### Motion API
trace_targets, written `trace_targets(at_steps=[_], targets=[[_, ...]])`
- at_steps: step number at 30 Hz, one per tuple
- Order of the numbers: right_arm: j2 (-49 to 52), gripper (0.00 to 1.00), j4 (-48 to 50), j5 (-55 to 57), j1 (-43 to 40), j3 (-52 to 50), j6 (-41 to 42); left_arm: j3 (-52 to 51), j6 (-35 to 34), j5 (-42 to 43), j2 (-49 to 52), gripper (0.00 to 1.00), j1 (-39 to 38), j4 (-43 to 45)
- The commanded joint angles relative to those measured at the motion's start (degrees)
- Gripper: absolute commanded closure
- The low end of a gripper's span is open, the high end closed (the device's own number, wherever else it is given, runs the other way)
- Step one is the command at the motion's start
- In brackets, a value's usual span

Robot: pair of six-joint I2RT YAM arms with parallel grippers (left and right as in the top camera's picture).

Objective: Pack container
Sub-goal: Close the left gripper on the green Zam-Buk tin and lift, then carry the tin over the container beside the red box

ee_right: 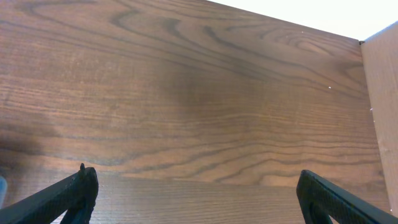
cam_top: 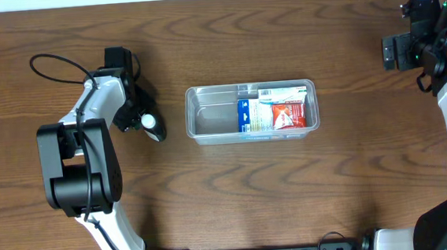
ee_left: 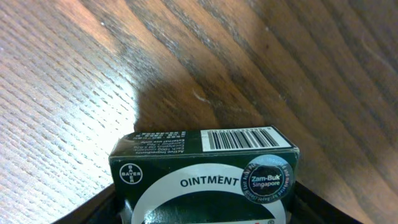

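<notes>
The left gripper [cam_top: 148,124] is sitting out on the left side of the table [cam_top: 201,32], well apart from the container [cam_top: 207,114]. Its jaws are closing on a dark green ointment box [ee_left: 205,168]. The left wrist camera is looking right along the box. It is showing a barcode along the top edge, OINTMENT in dark letters and a round Zam-Buk sticker at the right corner, with dark fingers [ee_left: 99,208] closing in at both lower corners. Whether the box is touching the wood or hanging just above it, the views are not telling.

The clear container is lying in the middle of the table, its long side running left to right. In its right half a blue-and-white packet [cam_top: 246,114] is lying just beside a red-and-white packet [cam_top: 287,114].

Over at the far right edge, the right gripper [cam_top: 396,50] is hanging with its jaws spread wide, and its wrist view is showing only wood grain between the fingertips.
</notes>
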Motion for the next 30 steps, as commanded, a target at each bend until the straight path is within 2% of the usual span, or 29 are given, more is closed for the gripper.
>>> trace_targets(at_steps=[1,10,22,30], targets=[[0.4,0.01,-0.1,0.0,-0.3,0.3,0.8,0.1,2.2,1.8,3.3,0.38,0.2,0.3],[0.4,0.01,-0.1,0.0,-0.3,0.3,0.8,3.9,11.0,2.0,-0.6,0.41,0.2,-4.1],[0.4,0.01,-0.1,0.0,-0.3,0.3,0.8,4.5,25.2,2.0,-18.3,0.44,-0.5,-6.9],[0.4,0.01,-0.1,0.0,-0.3,0.3,0.8,4.5,35.8,2.0,-27.6,0.44,-8.2,-6.3]])
